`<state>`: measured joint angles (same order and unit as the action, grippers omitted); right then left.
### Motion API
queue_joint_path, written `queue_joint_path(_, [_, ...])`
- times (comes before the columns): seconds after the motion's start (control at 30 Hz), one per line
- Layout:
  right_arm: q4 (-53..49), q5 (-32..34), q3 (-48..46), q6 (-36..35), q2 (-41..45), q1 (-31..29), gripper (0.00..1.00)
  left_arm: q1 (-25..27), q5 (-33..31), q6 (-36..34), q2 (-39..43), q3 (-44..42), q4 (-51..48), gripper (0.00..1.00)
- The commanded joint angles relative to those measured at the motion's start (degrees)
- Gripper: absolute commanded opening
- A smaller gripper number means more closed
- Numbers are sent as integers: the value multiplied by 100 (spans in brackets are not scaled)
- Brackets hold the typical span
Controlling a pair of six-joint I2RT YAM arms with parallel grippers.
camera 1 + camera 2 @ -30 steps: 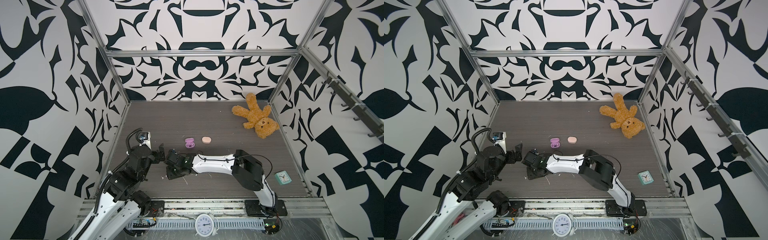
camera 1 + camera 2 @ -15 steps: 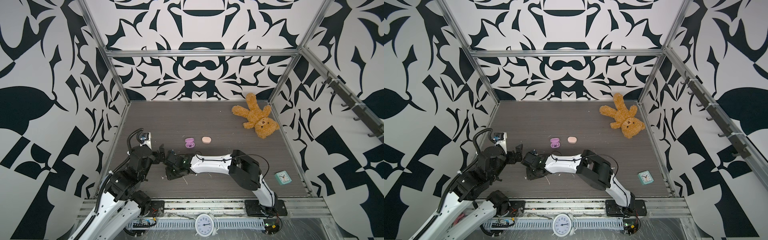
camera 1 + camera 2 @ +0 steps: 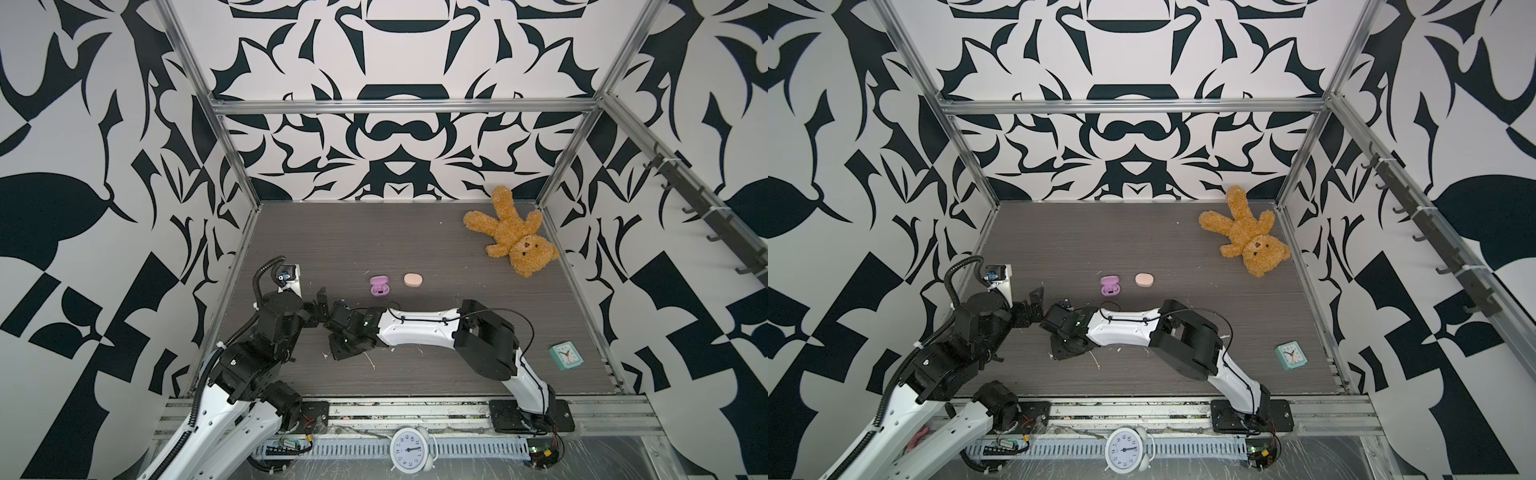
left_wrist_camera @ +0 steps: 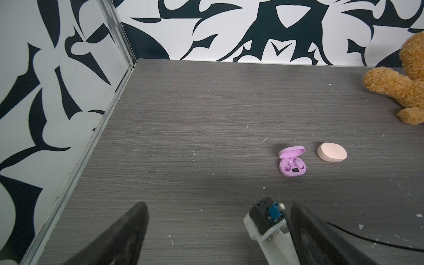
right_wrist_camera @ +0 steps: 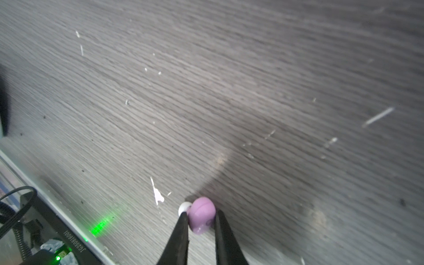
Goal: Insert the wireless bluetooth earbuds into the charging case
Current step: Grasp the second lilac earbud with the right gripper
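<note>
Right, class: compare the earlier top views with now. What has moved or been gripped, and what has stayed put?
The right arm has eased slightly left, towards the left arm. The right gripper now pinches a lilac earbud. The left gripper stays open; the open lilac case, closed peach case, teddy and small clock have not moved.

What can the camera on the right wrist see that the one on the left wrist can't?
Only the right wrist view shows a lilac earbud, pinched by the right gripper. Only the left wrist view shows the open purple case with one bud seated in it, the closed pink case, a teddy bear and the open left gripper. Both show the grey table, strewn with white flecks.
</note>
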<state>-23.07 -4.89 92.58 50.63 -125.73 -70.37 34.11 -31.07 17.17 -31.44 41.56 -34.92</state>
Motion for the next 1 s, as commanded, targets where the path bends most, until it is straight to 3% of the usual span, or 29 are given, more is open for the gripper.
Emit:
queue_joint_path(0.0, [-206, 107, 191, -84, -82, -48, 21, 8, 74, 90, 38, -40, 7, 99])
queue_joint_path(0.97, [-293, 85, 613, -246, -371, -52, 24, 8, 63, 77, 10, -59, 18, 99])
